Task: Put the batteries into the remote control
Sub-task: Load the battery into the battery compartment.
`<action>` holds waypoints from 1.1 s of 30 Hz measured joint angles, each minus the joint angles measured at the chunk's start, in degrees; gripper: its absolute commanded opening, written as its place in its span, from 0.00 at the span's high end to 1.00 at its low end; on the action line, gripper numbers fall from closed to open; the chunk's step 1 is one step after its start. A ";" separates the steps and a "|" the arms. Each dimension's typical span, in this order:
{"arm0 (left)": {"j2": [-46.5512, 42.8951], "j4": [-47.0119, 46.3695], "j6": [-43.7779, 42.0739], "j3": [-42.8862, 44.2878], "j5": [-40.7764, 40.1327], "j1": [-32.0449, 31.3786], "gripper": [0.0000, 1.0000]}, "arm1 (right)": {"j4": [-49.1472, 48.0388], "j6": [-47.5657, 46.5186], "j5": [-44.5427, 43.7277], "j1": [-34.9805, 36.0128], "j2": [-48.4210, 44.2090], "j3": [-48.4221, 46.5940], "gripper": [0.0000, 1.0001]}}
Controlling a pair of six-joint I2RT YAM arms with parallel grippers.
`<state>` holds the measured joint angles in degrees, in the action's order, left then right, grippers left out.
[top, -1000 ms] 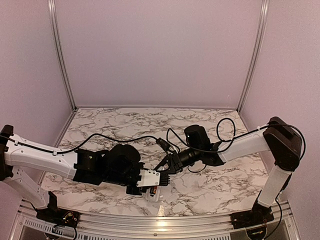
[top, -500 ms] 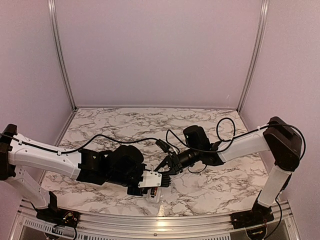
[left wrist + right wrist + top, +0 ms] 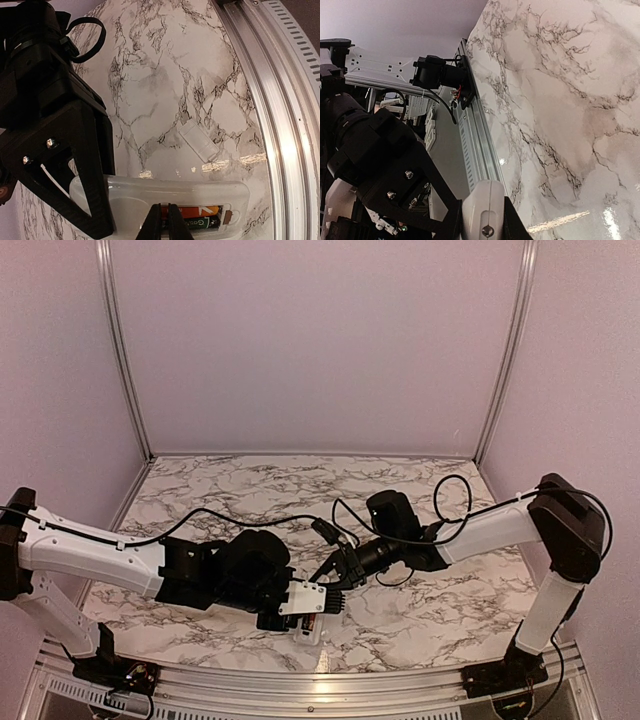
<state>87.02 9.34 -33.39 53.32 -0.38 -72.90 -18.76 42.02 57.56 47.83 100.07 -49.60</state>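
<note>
Remote control (image 3: 165, 192) is up off the front part of the marble table (image 3: 165, 75), near the metal rail (image 3: 280, 100) along the edge, and honestly I can't tell if it's touching the surface or just hanging above it. It's back side up with the recess open, and the batteries (image 3: 202, 211) are sitting in there side by side, one showing red-orange and the other dark with green print. The left gripper (image 3: 164, 210) comes in from the bottom of its own wrist cam with the fingers pinched nearly together, just a thin slit between them, tips right at the edge of the battery bay; can't tell if they're actually nipping anything. The right gripper (image 3: 482, 215) is on the other end of the remote, one finger on each side of the white body with no gap I can see, so it looks clamped on. A small plain white flat piece (image 3: 199, 141) lies on the marble just beyond the remote, apart from both grippers.
</note>
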 measured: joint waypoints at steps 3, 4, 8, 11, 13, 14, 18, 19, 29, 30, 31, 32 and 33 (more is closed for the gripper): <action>0.31 -0.17 0.17 0.35 -1.01 -0.35 0.94 | -0.11 0.44 -0.28 -0.04 -0.33 0.04 1.00; 0.33 -0.28 0.20 0.37 -1.42 -0.50 0.94 | -0.42 0.76 -0.35 -0.07 -0.37 0.09 1.00; 0.33 -0.57 0.22 0.37 -2.60 -0.61 0.95 | -1.70 1.81 -0.70 -0.11 -0.57 0.61 1.00; 0.35 -0.72 0.20 0.37 -3.56 -0.63 0.94 | -2.71 2.73 -0.90 -0.17 -0.66 0.96 1.00; 0.50 -0.90 0.17 0.35 -4.57 -0.90 0.93 | -3.50 3.41 -1.05 -0.26 -0.66 1.22 1.00; 0.61 -1.03 0.15 0.35 -5.16 -0.96 0.93 | -3.78 3.63 -1.11 -0.33 -0.66 1.36 1.00; 0.85 -2.10 0.42 0.02 -7.30 -1.38 0.92 | -5.22 4.61 -1.51 -0.66 -0.66 1.86 1.00; 0.85 -2.58 0.70 -0.20 -7.85 -1.44 0.92 | -5.57 4.74 -1.60 -0.74 -0.66 1.90 1.00; -1.16 -6.78 4.52 -2.84 -10.93 -1.79 0.92 | -9.99 6.45 -2.19 -0.98 -0.90 2.93 1.00; -1.62 -7.13 4.81 -3.15 -11.19 -1.79 0.92 | -10.43 6.47 -2.16 -0.98 -1.07 2.93 1.00; -2.14 -7.54 5.11 -3.48 -11.50 -1.81 0.91 | -10.93 6.58 -2.16 -0.98 -1.22 2.93 1.00; -2.78 -7.89 5.49 -3.80 -11.76 -1.81 0.90 | -11.41 6.71 -2.16 -0.98 -1.46 2.93 1.00; -3.23 -8.26 5.86 -4.09 -12.00 -1.81 0.87 | -12.02 6.93 -2.16 -0.98 -1.66 2.95 1.00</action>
<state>83.79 1.08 -27.53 49.23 -12.38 -74.72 -30.79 48.95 55.40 46.85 98.41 -46.65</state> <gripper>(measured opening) 0.090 0.188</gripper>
